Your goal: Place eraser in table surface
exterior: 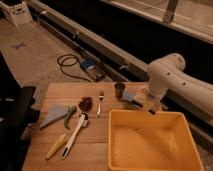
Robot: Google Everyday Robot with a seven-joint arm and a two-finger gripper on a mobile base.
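From where I stand, the white robot arm [172, 80] reaches in from the right and bends down just behind the far rim of the yellow rectangular plastic tray [129, 113]. Its claw [150, 107] hangs low over that rim, nearer the tray's far right corner. The claw is closed, and a small dark block at its tip looks to be the grey-brown eraser [150, 111], pinched there and off the wood. I cannot make out its tan face.

The tray sits on the right part of the light brown plank tabletop [95, 136]. Just behind the tray's far left corner lies a blue rectangular block [129, 96], with a small dark cup [119, 90] upright beside it, a little farther from the tray.

A metal fork [100, 101] lies left of the tray's far left corner, tines pointing away from me. Beyond it, farther from the tray, is 1 reddish-brown lump [86, 103]. A white-handled utensil [75, 134] lies slanted to the left of the tray, and 1 yellow stick-shaped piece [56, 146] lies just past it. A green curved piece [68, 116] and a grey-blue triangular piece [53, 116] rest farthest from the tray, toward the tabletop's left edge.
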